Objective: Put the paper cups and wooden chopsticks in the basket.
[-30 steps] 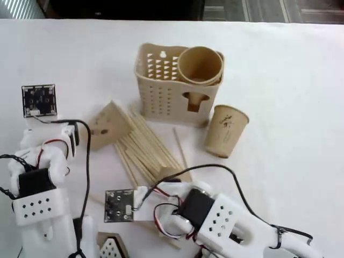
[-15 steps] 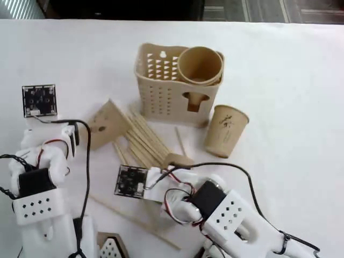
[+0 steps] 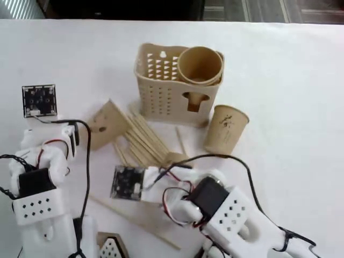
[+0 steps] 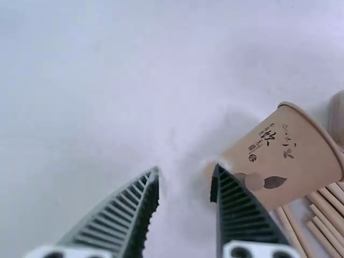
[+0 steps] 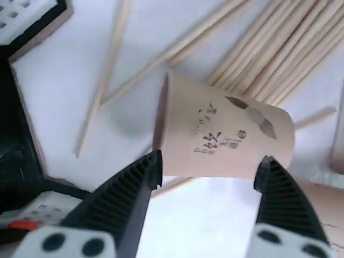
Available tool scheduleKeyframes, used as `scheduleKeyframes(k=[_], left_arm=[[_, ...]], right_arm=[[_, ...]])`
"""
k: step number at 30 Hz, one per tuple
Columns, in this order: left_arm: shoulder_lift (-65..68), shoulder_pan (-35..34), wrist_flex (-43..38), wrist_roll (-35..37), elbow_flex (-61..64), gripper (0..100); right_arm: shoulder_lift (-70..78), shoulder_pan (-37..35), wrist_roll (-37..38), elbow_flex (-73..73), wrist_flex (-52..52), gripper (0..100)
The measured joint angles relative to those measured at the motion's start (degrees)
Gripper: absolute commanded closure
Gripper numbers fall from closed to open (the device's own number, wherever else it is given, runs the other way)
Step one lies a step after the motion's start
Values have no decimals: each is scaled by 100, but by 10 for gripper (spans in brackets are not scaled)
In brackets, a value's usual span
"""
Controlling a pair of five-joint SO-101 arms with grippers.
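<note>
Right pincer point(image 5: 209, 164) first: its jaws are spread wide and grip nothing, with one tip on either side of a fallen cup point(image 5: 226, 134) that lies on its side below them. I cannot tell whether either tip touches it. In the high view this fallen cup point(image 3: 175, 158) lies just below the middle of the frame, at the near end of the chopsticks point(image 3: 142, 141), partly under my right arm point(image 3: 226, 212).

My left pincer point(image 4: 185, 169) is also parted and has hold of nothing. A second fallen cup point(image 4: 285, 156) lies close by one of its fingers, so close that I cannot say whether they meet. In the high view this second fallen cup point(image 3: 107, 124) lies left of centre, against the far end of the chopstick pile.

The basket point(image 3: 161, 88) stands on the white surface point(image 3: 290, 70) in the upper middle of the frame, with a cup in the basket point(image 3: 200, 65) at its right end. A third fallen cup point(image 3: 226, 130) lies just to the basket's lower right. One loose chopstick point(image 3: 134, 217) lies apart at the lower middle.
</note>
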Motion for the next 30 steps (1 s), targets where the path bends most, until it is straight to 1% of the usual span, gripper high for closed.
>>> scheduleKeyframes(k=[4, 10, 17, 19, 22, 24, 28, 30], left_arm=[[0, 0, 0, 0, 0, 830], [0, 0, 0, 0, 9, 830], [-9, 0, -9, 0, 132, 830], [-18, 0, -9, 0, 149, 830], [-18, 0, -9, 0, 149, 830], [-18, 0, -9, 0, 149, 830], [-18, 0, -9, 0, 149, 830], [-18, 0, -9, 0, 149, 830]], right_arm=[[0, -510, 9, 387, -123, 717], [-79, -580, 9, 1257, -976, 718], [-88, -563, 9, 1626, -1776, 718], [-88, -396, 18, 1653, -1978, 719], [-53, 70, 18, 1662, -2251, 726], [-35, 396, 18, 1662, -2400, 772], [-97, 862, 18, 1662, -2655, 904], [-123, 1020, 18, 1662, -2760, 939]])
